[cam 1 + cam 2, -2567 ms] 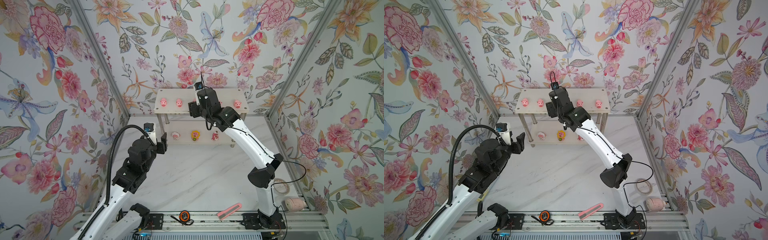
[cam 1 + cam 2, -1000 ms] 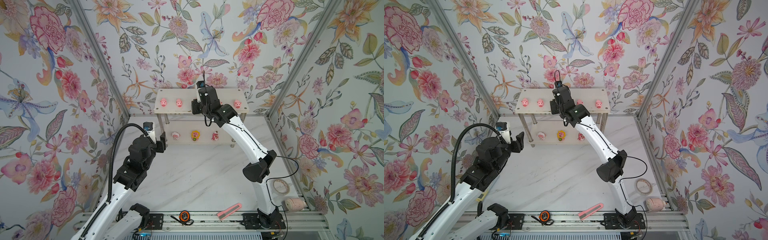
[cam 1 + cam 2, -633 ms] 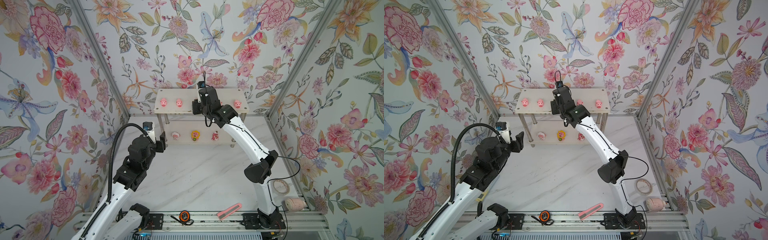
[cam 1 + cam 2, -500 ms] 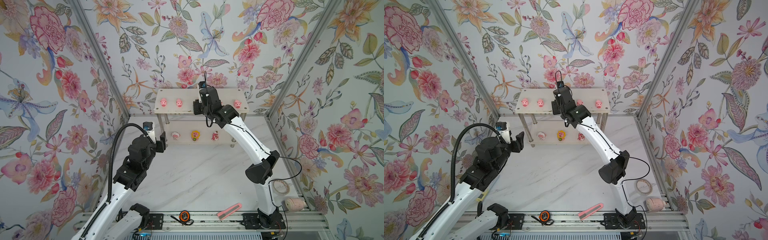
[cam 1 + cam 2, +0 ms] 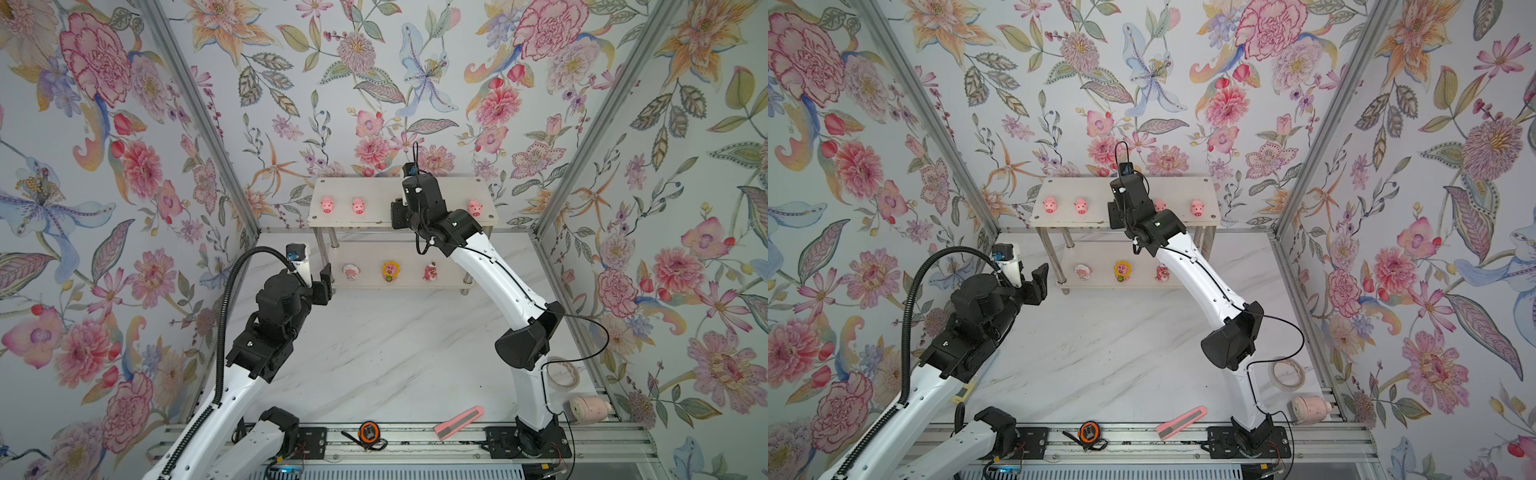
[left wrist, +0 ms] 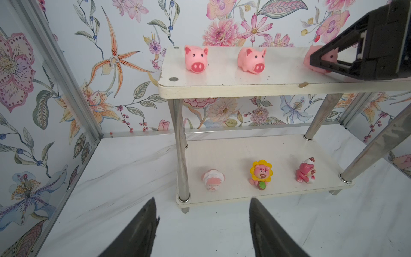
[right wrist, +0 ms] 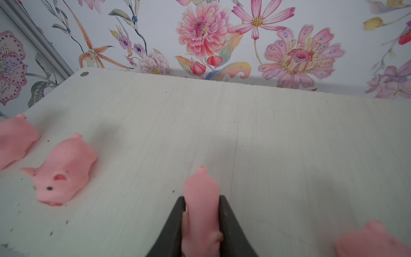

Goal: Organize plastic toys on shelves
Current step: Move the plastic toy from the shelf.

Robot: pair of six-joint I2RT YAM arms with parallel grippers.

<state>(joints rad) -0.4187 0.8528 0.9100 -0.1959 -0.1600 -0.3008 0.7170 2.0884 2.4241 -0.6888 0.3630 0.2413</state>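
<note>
1. Pink pig [image 7: 200,191] is pinched at its flanks by your right gripper [image 7: 201,201], jaws drawn narrow on it.
2. You hold that pig low over the upper board [image 7: 222,122] of the rack [image 5: 374,185]; whether it touches the board cannot be told.
3. Four more stand on the upper board: leftmost pig [image 5: 326,204], second pig [image 5: 358,205], a third pig [image 5: 1159,204] just beside your right gripper, and the rightmost pig [image 5: 474,208].
4. Lower board [image 6: 244,151] carries a spaced row: whitish figurine [image 6: 213,178], yellow-flower figurine [image 6: 261,172], red-pink figurine [image 6: 304,172].
5. Your left gripper [image 6: 202,200] hangs over the marble tabletop [image 5: 395,353] near the front left chrome leg [image 6: 181,144], jaws apart, nothing between them.
6. Tape measure [image 5: 368,432] and pink-and-grey bar [image 5: 459,422] lie at the front edge, well apart from the rack.
</note>
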